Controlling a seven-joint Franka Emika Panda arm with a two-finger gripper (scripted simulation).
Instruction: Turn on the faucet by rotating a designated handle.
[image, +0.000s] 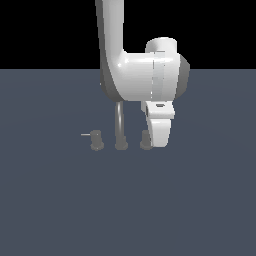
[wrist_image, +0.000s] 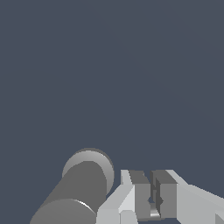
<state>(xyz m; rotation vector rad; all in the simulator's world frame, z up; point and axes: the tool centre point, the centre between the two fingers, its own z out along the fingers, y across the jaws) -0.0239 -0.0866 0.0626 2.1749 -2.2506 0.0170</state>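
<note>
The faucet's tall thin arched spout (image: 119, 125) stands on its round base, its top hidden behind the arm. The twin knob (image: 96, 140), with its lever pointing to the exterior view's left, stands apart. The designated handle (image: 145, 139) is a stubby grey knob, only its right edge hidden behind the white hand (image: 159, 127); its lever is hidden. In the wrist view the knob (wrist_image: 83, 186) lies close beside my gripper (wrist_image: 152, 176). The two fingers (wrist_image: 140, 194) stand almost together with only a narrow slit between them. A small pale piece shows low in the slit; I cannot tell what it is.
The dark grey-blue floor (image: 190, 200) spreads flat around the faucet. The white arm (image: 140, 75) hangs over the spout and the handle on the exterior view's right.
</note>
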